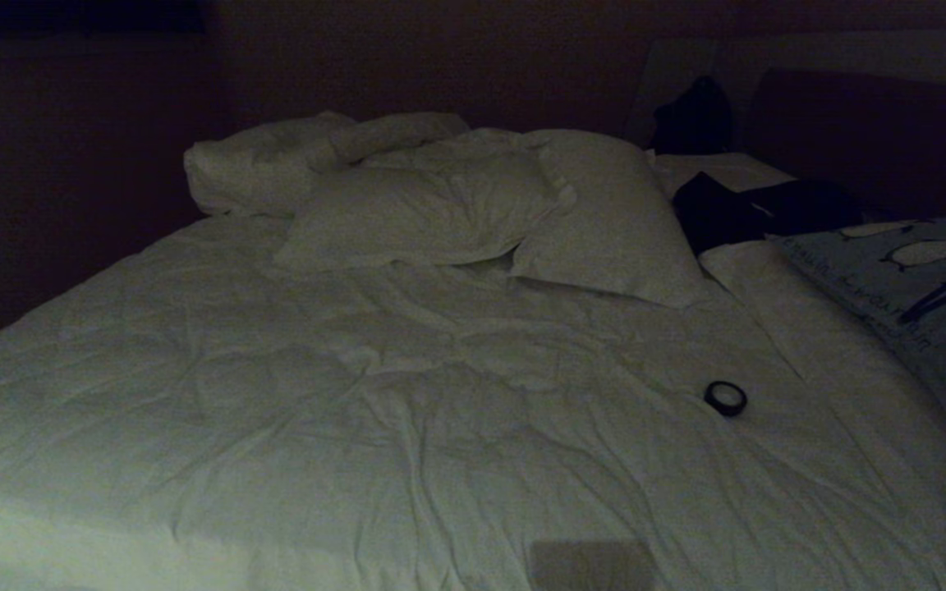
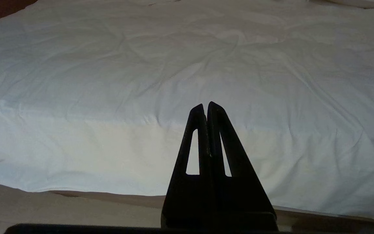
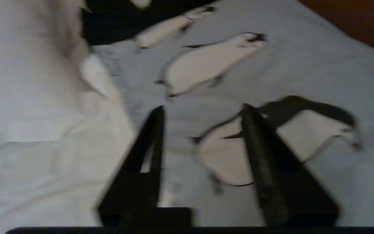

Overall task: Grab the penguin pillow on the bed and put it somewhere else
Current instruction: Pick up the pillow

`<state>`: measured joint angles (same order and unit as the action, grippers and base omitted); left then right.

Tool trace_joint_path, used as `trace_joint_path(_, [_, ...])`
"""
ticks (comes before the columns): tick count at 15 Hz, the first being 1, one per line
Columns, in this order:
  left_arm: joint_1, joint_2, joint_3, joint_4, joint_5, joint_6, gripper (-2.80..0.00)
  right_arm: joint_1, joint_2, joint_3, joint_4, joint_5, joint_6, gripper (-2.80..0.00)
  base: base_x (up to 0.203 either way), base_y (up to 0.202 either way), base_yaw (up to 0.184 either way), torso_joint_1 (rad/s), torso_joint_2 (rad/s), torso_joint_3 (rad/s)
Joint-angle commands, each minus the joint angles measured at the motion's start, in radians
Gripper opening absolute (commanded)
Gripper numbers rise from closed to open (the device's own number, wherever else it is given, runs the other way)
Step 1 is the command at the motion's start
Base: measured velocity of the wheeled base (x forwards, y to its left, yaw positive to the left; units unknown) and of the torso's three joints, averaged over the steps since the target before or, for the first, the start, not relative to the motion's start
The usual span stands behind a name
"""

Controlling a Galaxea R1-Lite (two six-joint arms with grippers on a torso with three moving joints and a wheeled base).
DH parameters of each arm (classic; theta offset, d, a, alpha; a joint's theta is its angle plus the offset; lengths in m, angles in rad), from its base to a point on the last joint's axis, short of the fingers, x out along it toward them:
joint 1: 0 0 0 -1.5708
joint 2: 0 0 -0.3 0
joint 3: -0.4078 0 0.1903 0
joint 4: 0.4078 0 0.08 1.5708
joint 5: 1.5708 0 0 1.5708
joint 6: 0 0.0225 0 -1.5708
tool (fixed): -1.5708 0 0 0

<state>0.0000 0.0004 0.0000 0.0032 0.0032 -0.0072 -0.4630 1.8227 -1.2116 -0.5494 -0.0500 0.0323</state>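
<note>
On the bed's (image 1: 358, 427) right-hand edge, as my head camera sees it, lies the penguin pillow (image 1: 892, 271), flat on the wrinkled white duvet (image 1: 317, 394) and cut off by the frame's border; its grey-blue cover shows pale penguin shapes and a line of dark lettering along the side nearer the middle of the bed; my right gripper (image 1: 945, 295) sits over that pillow as a dark shape near the frame's edge. From the right wrist camera I see the right gripper (image 3: 203, 110) with its two black fingers spread apart, nothing between them, poised above a printed penguin; whether the tips touch the fabric I cannot tell. Beyond the penguin pillow, toward the head of the bed, a black garment (image 1: 752, 209) lies on the duvet; a small black tape ring (image 1: 725, 398) rests on the duvet nearer the bed's middle, well apart from the pillow; two plain white pillows (image 1: 473, 209) overlap at the head of the bed. My left gripper (image 2: 205, 105) is parked at the foot of the bed, its fingers pressed together, pointing over the bare duvet.
</note>
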Motion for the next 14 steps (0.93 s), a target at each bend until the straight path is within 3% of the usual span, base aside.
trace_joint_path(1, [0.0, 0.0, 0.002, 0.0, 0.001, 0.0, -2.8, -0.027, 0.022, -0.004, -0.005, 0.0, -0.036, 0.0, 0.0, 0.0, 0.0, 0.0, 0.0, 0.0])
trace_joint_path(6, [0.0, 0.0, 0.002, 0.0, 0.0, 0.0, -2.8, -0.065, 0.015, 0.003, -0.011, -0.005, -0.098, 0.0, 0.0, 0.0, 0.0, 0.0, 0.0, 0.0])
trace_joint_path(10, [0.0, 0.0, 0.002, -0.002, 0.001, 0.006, -2.8, -0.072, 0.004, 0.022, -0.084, -0.059, -0.152, 0.0, 0.0, 0.0, 0.0, 0.0, 0.0, 0.0])
trace_joint_path(14, [0.0, 0.0, 0.002, -0.002, 0.001, 0.006, -2.8, -0.087, -0.002, 0.023, -0.104, -0.062, -0.158, 0.0, 0.0, 0.0, 0.0, 0.0, 0.0, 0.0])
